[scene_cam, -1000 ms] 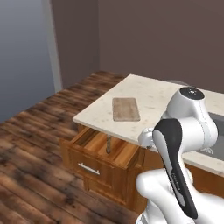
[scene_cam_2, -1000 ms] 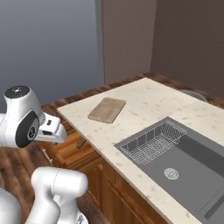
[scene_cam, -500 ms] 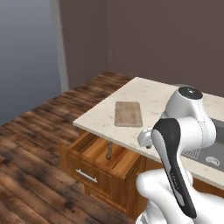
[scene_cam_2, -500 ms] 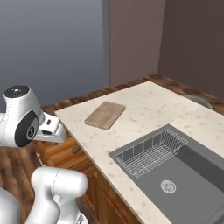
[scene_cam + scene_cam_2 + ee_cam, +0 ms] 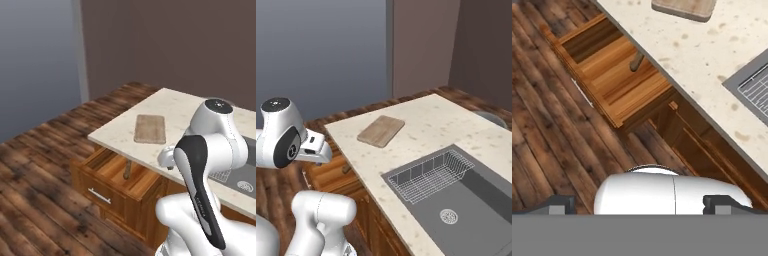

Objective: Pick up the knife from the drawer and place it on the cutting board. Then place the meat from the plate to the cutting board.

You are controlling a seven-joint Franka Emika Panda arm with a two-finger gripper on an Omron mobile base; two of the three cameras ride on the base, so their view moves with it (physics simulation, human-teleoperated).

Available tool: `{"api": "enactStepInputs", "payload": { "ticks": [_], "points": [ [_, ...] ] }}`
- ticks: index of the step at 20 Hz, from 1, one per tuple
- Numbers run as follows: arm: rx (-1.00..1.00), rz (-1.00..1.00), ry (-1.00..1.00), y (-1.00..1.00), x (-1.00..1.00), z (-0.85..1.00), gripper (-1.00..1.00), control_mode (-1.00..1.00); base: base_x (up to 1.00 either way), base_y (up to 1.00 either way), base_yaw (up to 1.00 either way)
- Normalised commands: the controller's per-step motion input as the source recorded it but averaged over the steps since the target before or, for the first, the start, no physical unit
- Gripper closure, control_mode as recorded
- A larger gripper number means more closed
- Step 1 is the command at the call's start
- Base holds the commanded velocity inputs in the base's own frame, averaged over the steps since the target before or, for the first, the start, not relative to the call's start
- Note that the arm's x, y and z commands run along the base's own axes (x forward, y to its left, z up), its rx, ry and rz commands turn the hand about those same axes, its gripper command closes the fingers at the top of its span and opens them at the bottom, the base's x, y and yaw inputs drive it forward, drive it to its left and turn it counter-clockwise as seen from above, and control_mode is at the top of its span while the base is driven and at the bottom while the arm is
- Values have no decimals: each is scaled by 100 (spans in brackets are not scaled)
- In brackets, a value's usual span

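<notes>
Pale speckled stone worktop (image 5: 185, 107) carrying flat rectangular light-brown wooden cutting board (image 5: 150, 128), rounded corners, grain stripes visible, lying flat near the worktop's corner; also seen at (image 5: 381, 131) and clipped at 12 o'clock in the hand view (image 5: 684, 8). Board surface bare.

Wide shallow drawer of warm orange-brown wood (image 5: 117, 181) pulled out below the worktop edge, slim silver bar handle (image 5: 99, 196) on its front. In the hand view, drawer (image 5: 614, 75) at 11 o'clock, interior exposed.

Small kitchen knife with dark brown handle (image 5: 128, 169) lying inside the drawer, far end tucked under the worktop overhang; handle end showing at (image 5: 636, 61). Blade not discernible. From the right base view, a dark sliver at (image 5: 347, 169) in the drawer, likely the same knife, too small to confirm.

Grey recessed sink (image 5: 456, 200) with wire rack basket (image 5: 428, 175) at 4 o'clock from the board. Grey round rim (image 5: 491, 117) at the worktop's far right edge, identity unclear.

Tool (image 5: 638, 204): fingertips spread wide apart at 6 o'clock of the hand view, nothing between them, well above the dark wood plank floor (image 5: 40, 165), apart from drawer and knife.
</notes>
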Motion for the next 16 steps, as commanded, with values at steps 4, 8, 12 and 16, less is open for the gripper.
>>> {"api": "enactStepInputs", "payload": {
  "ticks": [4, 8, 12, 16],
  "points": [
    [0, 0, 0, 0, 0, 0, -100, 100, 9, -38, 28],
    [0, 0, 0, 0, 0, 0, -100, 100, 8, -31, 31],
    [0, 0, 0, 0, 0, 0, -100, 100, 34, -6, 26],
    [0, 0, 0, 0, 0, 0, -100, 100, 59, 1, 11]
  ]
}}
